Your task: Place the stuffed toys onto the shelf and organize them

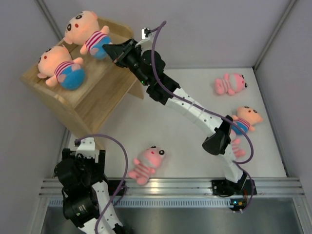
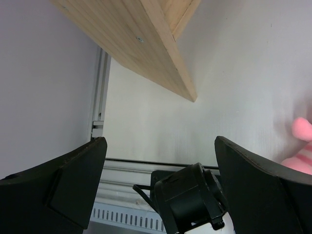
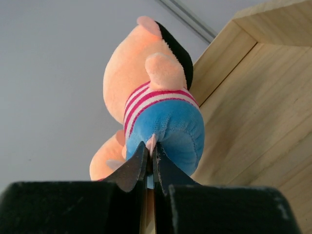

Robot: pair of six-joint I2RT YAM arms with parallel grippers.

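The wooden shelf (image 1: 92,97) stands at the back left. Two boy dolls lie on its top board: one at the far end (image 1: 87,30) and one beside it (image 1: 61,66). My right gripper (image 1: 108,50) is shut on a small peach bit at the blue shorts of the far doll (image 3: 156,83), pinched between the tips (image 3: 150,151). A third boy doll (image 1: 246,118) lies on the table at the right. Pink animals lie at the back right (image 1: 230,83) and front middle (image 1: 147,164). My left gripper (image 2: 161,165) is open and empty, raised well over the table beside the shelf's corner (image 2: 146,44).
A pink limb (image 1: 238,147) shows beside the right arm's lower link; I cannot tell which toy it belongs to. Grey walls close in the left, back and right. A metal rail (image 1: 170,185) runs along the near edge. A pink toy (image 2: 302,146) shows at the left wrist view's right edge.
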